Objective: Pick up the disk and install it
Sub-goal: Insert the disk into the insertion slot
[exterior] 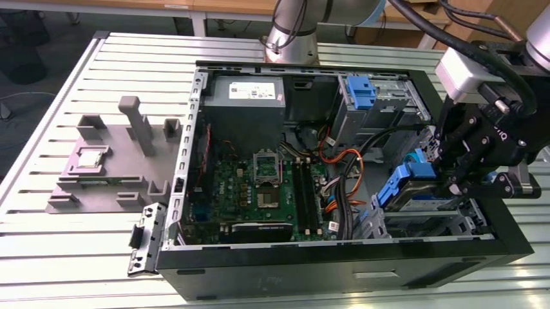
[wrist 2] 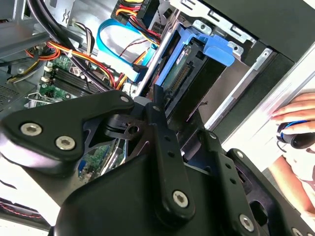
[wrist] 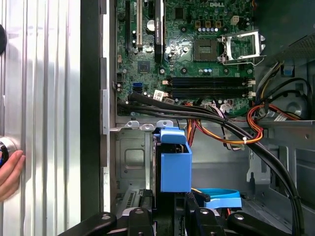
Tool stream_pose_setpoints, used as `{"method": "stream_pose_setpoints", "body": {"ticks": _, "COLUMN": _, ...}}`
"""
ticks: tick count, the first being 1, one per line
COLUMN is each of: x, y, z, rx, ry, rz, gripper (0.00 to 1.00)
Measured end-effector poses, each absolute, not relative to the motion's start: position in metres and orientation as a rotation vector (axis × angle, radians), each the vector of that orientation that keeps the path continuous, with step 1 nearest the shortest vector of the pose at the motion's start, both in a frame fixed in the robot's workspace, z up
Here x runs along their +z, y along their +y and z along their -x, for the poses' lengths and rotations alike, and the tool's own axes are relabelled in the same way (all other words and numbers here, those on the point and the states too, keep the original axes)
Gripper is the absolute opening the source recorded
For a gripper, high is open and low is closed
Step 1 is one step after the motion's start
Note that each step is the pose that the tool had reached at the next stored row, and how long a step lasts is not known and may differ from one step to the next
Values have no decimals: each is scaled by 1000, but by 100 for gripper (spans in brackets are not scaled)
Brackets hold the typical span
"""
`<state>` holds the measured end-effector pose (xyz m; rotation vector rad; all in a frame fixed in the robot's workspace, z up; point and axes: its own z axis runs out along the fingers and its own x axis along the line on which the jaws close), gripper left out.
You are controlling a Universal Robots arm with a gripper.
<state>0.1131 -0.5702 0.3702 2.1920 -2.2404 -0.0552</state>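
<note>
Aluminium slats form the counter (exterior: 77, 257), and most of it is taken up by an open black computer case (exterior: 344, 270) lying on its side. The robot arm (exterior: 292, 32) rises from behind the case and reaches over its end on the exterior view's right.

Inside the case, a green motherboard (exterior: 257, 190) covers the floor. A grey box with a white sticker (exterior: 245, 96) sits at the far wall, and orange and black cables (exterior: 344, 161) run between the board and the drive bays. A grey moulded fixture (exterior: 129, 148) lies on the counter, right beside the case on the exterior view's left.

The hand (exterior: 454, 183) hangs over the near corner of the case on the exterior view's right. In the first wrist view its black fingers (wrist: 147, 206) flank the disk (exterior: 411, 188) on both faces and appear clamped on it. The disk is in the mouth of the metal drive cage (exterior: 447, 222), tilted rather than level, with its bright blue bracket (wrist: 174, 162) at the end farthest from the hand.

A small square silver chip (exterior: 90, 158) rests on the fixture. A person's fingers (wrist: 10, 172) lie on the counter beside the case.
</note>
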Motion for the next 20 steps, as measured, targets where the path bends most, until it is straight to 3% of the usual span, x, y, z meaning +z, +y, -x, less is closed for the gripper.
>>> {"method": "stream_pose_setpoints", "body": {"ticks": 10, "x": 369, "y": -570, "z": -113, "rx": -54, "ry": -2240, "rz": -2191, "gripper": 36}}
{"method": "stream_pose_setpoints", "body": {"ticks": 11, "x": 369, "y": -570, "z": -113, "rx": -54, "ry": -2240, "rz": -2192, "gripper": 42}}
{"method": "stream_pose_setpoints", "body": {"ticks": 20, "x": 366, "y": -570, "z": -112, "rx": -46, "ry": -2243, "rz": -2195, "gripper": 42}}
